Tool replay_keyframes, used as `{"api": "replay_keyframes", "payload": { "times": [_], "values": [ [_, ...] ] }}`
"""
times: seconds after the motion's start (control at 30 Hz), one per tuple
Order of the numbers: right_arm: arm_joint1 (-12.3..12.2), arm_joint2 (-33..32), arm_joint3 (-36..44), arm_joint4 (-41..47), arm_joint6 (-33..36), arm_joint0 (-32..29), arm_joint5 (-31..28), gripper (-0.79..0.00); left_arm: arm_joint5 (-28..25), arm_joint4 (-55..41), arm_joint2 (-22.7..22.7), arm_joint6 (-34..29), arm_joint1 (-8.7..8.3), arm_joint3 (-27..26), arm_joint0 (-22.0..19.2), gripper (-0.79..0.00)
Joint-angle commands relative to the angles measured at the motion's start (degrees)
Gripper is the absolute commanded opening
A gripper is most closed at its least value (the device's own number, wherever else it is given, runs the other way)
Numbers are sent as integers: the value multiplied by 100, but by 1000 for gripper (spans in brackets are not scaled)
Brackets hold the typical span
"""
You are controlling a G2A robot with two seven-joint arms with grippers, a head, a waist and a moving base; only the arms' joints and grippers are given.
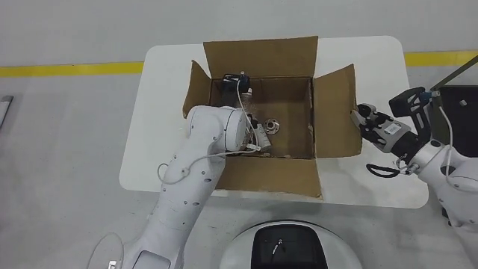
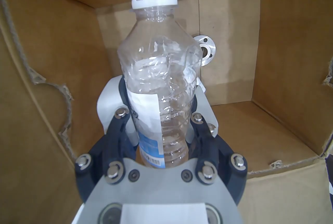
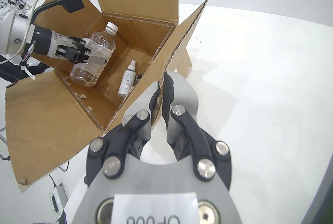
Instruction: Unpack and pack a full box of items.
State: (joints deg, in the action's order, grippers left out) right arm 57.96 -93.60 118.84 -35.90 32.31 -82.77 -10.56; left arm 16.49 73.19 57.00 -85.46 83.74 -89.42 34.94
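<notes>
- White desk [image 1: 168,119] carries an open cardboard box [image 1: 261,56] at its middle, with all four flaps spread outward.
- Left end effector [image 2: 159,103] sits inside the box's left half, closed around the middle of a clear plastic bottle [image 2: 156,58] with a white cap.
- On the box floor lie a metal flange [image 1: 271,125] and, near it, a white spray bottle [image 3: 127,79].
- Right end effector [image 3: 161,95] is pinched onto the edge of the box's right flap [image 1: 336,112], toward the desk's right edge.
</notes>
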Motion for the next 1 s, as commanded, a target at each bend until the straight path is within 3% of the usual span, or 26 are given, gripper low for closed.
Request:
{"api": "replay_keyframes", "payload": {
  "times": [0.0,0.13,0.6,0.97],
  "values": [
    [2,-43,36,34,-17,-18,51,-785,0,0,0,0,0,0,0,-785],
    [-7,-202,89,125,47,-55,64,-785,-48,-24,34,196,-5,-43,88,-785],
    [-29,-673,129,347,113,-320,-47,-785,-161,-340,519,101,-38,-1280,323,-785],
    [-30,-783,126,367,50,-478,-118,-785,-139,-317,535,75,-35,-1508,469,-785]
  ]
}}
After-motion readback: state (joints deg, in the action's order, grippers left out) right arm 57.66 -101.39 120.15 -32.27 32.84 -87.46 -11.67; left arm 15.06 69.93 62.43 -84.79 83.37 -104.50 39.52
